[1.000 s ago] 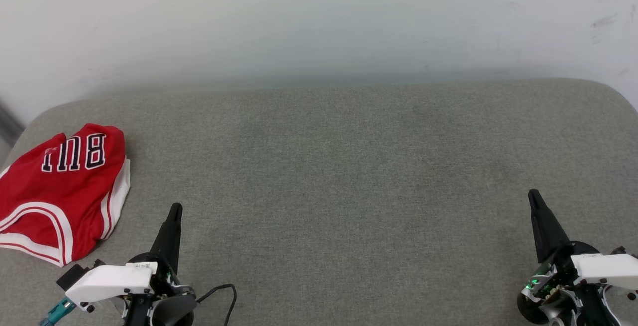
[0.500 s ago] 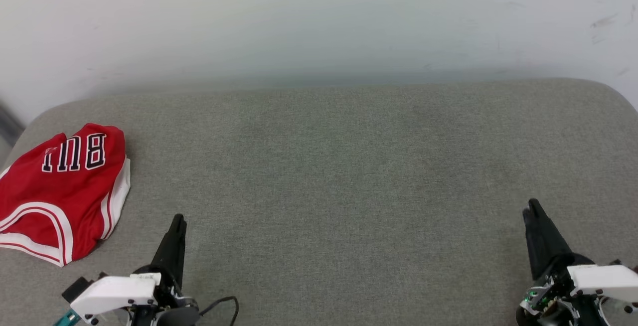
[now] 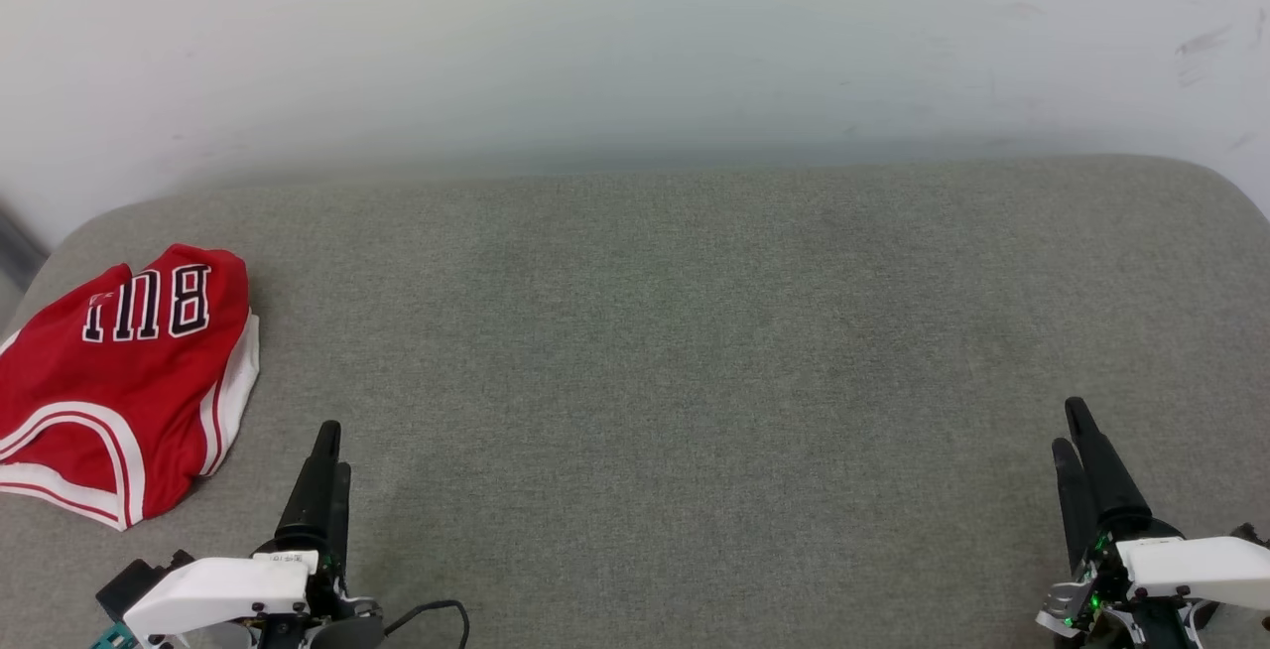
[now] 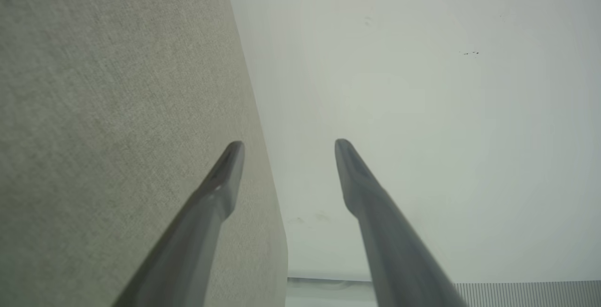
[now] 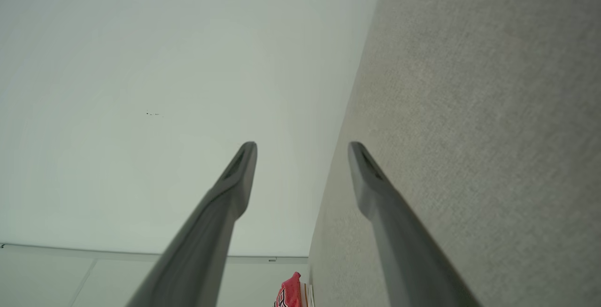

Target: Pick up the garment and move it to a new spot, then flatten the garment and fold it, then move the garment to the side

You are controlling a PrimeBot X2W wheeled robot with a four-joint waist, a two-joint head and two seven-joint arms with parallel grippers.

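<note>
Head view puts the garment (image 3: 109, 381) at the far left of the grey fabric-covered tabletop (image 3: 695, 331). It is a red Bulls jersey lying bunched, print up, with its left part cut off by the frame, so I cannot tell how close it sits to the edge there. My left claw (image 3: 332, 446) is just to its right, near the white-and-red striped trim but not touching it. My right claw (image 3: 1068, 423) is well apart at the far right. Both wrist views show each claw's fingers spread with nothing between them, so both stand open and empty.

The biggest risk, as I judge it, is a shallow pinch. The jersey is doubled over itself, and closing on the trim alone could lift one layer, leaving the rest to trail, twist or slip free. A sideways approach from my left claw could also shove the pile leftward and off the tabletop. Bringing the right claw across is a long reach, and the two arms could crowd each other above the cloth. The black cable (image 3: 437, 614) by my left wrist could drag over the fabric.
</note>
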